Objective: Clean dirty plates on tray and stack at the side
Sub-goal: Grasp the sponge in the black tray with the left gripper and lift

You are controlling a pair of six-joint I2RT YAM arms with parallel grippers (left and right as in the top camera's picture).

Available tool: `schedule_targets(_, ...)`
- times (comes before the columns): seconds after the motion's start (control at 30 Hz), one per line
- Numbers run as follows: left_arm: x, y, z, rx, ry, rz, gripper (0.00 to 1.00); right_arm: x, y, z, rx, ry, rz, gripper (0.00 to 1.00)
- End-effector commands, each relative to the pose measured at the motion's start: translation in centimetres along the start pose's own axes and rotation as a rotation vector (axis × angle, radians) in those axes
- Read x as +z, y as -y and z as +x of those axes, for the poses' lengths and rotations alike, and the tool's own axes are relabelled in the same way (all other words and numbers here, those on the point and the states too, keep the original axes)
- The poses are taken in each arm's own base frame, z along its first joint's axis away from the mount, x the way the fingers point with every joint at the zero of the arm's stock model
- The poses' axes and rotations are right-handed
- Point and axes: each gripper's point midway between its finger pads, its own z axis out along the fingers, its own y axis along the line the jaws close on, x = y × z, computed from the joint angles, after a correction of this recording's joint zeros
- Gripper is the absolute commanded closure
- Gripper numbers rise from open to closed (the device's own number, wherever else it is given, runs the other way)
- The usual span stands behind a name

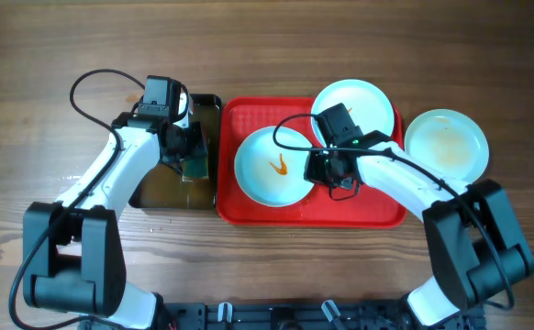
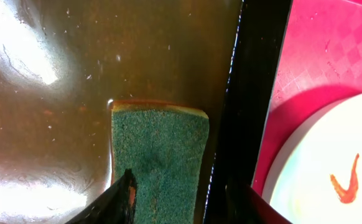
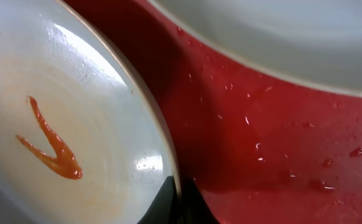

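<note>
One plate with an orange squiggle (image 1: 272, 170) lies on the left of the red tray (image 1: 377, 213). My right gripper (image 1: 327, 172) is shut on that plate's right rim; in the right wrist view the fingers (image 3: 180, 200) pinch the rim of the plate (image 3: 75, 112). A second plate (image 1: 370, 103) rests on the tray's far right corner and shows in the right wrist view (image 3: 280, 31). A third plate (image 1: 446, 142), with a faint smear, lies on the table right of the tray. My left gripper (image 1: 192, 158) is part open over a green sponge (image 2: 159, 149).
A black tray of brownish water (image 1: 157, 194) stands left of the red tray, and the sponge dips into it. Its black rim (image 2: 255, 74) separates the water from the red tray (image 2: 318, 50). Water drops lie on the red tray's floor (image 3: 262, 137).
</note>
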Motion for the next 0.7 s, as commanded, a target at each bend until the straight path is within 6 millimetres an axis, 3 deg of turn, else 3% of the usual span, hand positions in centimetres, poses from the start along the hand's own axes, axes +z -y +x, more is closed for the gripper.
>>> schedule_targets(0.0, 0.0, -1.0, 0.5, -0.004, 0.002, -0.039, 0.56, -0.1, 0.8, 0.0, -0.039, 0.018, 0.04, 0.96)
schedule_targets(0.17, 1.1, -2.4, 1.1, -0.004, 0.017, -0.092, 0.55, 0.0, 0.7, -0.1, -0.057, 0.022, 0.037, 0.96)
schedule_targets(0.67, 1.4, -1.6, 0.9, 0.02, 0.034, -0.052, 0.49, 0.0, 0.6, -0.2, -0.057, 0.023, 0.035, 0.95)
